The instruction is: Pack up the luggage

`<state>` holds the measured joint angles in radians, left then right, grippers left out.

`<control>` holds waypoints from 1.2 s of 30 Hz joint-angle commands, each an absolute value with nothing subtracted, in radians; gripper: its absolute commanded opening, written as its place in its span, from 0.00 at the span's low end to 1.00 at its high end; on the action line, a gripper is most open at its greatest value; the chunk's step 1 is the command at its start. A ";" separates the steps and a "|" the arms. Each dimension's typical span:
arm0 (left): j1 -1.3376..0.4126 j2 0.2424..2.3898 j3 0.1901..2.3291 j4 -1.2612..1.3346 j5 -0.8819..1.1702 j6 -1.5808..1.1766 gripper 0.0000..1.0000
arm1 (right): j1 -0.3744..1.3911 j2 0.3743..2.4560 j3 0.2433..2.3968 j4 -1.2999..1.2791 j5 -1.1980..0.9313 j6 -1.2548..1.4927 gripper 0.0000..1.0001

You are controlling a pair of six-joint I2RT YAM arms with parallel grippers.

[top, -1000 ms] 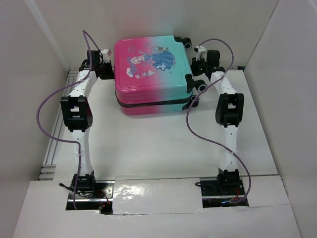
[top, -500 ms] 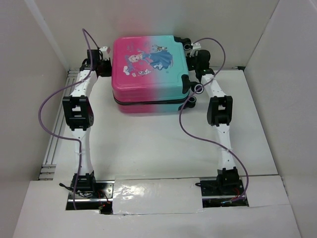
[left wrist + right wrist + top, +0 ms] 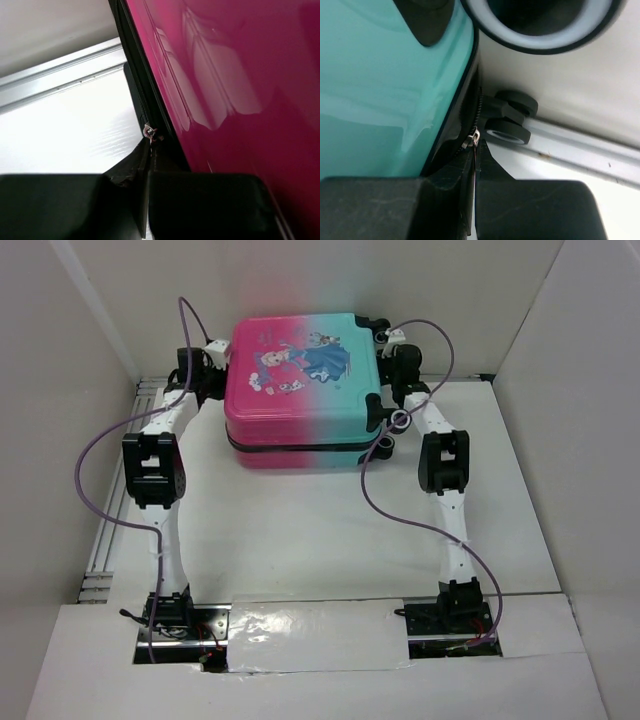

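Observation:
The luggage [image 3: 300, 385] lies flat and closed at the back of the table, its shell pink on the left and teal on the right, with cartoon figures on top. My left gripper [image 3: 212, 358] is at its back left side, shut on a zipper pull [image 3: 149, 133] on the black zipper band beside the pink shell [image 3: 240, 75]. My right gripper [image 3: 393, 348] is at the back right corner, shut on another zipper pull [image 3: 474, 138] beside the teal shell [image 3: 385, 90], close to a black wheel [image 3: 510, 122].
White walls close in the table on the left, back and right. A metal rail [image 3: 105, 530] runs along the left edge. Purple cables [image 3: 385, 480] loop from both arms over the table. A black wheel [image 3: 372, 412] sticks out on the luggage's right side.
The right gripper has moved left and back to the luggage's rear right corner. The left gripper has shifted slightly back and right along the pink side. The luggage has nudged a little left.

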<state>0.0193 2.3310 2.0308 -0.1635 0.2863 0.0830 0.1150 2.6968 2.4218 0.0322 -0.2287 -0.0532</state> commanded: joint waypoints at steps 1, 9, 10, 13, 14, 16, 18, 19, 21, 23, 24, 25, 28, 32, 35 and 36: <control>-0.137 2.214 1.959 -0.107 0.449 0.275 0.00 | 0.166 2.562 2.330 0.104 -0.097 -0.095 0.00; -0.253 2.047 1.731 -0.084 0.388 0.318 0.00 | 0.166 2.341 2.041 0.123 -0.167 -0.075 0.00; -0.262 2.008 1.712 -0.084 0.377 0.318 0.00 | 0.181 2.285 1.966 0.123 -0.167 -0.086 0.00; -0.288 1.883 1.579 -0.051 0.364 0.287 0.00 | 0.225 2.185 1.849 0.095 -0.117 -0.109 0.00; -0.304 1.843 1.486 -0.013 0.351 0.269 0.00 | 0.245 2.157 1.773 0.095 -0.103 -0.109 0.00; -0.314 1.763 1.392 0.018 0.342 0.244 0.00 | 0.255 2.067 1.673 0.095 -0.103 -0.109 0.00; -0.325 1.656 1.272 0.028 0.354 0.213 0.00 | 0.265 2.010 1.573 0.118 -0.103 -0.057 0.00; -0.325 1.626 1.237 0.040 0.354 0.204 0.00 | 0.274 1.982 1.522 0.129 -0.088 -0.048 0.00; -0.325 1.565 1.174 0.054 0.342 0.193 0.00 | 0.275 1.918 1.393 0.138 -0.072 -0.026 0.00; -0.325 1.554 1.114 0.054 0.319 0.193 0.00 | 0.275 1.890 1.309 0.138 -0.049 -0.026 0.00; -0.325 1.554 1.103 0.054 0.307 0.193 0.00 | 0.264 1.881 1.295 0.127 -0.035 -0.035 0.00; -0.312 1.554 1.094 0.054 0.295 0.205 0.00 | 0.246 1.881 1.295 0.127 -0.035 -0.035 0.00; -0.253 1.642 1.141 0.078 0.272 0.206 0.00 | 0.198 1.939 1.351 0.114 -0.099 -0.035 0.00; -0.181 1.744 1.278 0.052 0.287 0.216 0.00 | 0.187 2.063 1.524 0.061 -0.135 -0.044 0.00; -0.170 1.805 1.359 0.005 0.302 0.268 0.00 | 0.196 2.141 1.645 0.038 -0.135 -0.055 0.00; -0.170 1.818 1.368 -0.006 0.326 0.279 0.00 | 0.196 2.178 1.676 0.026 -0.123 -0.055 0.05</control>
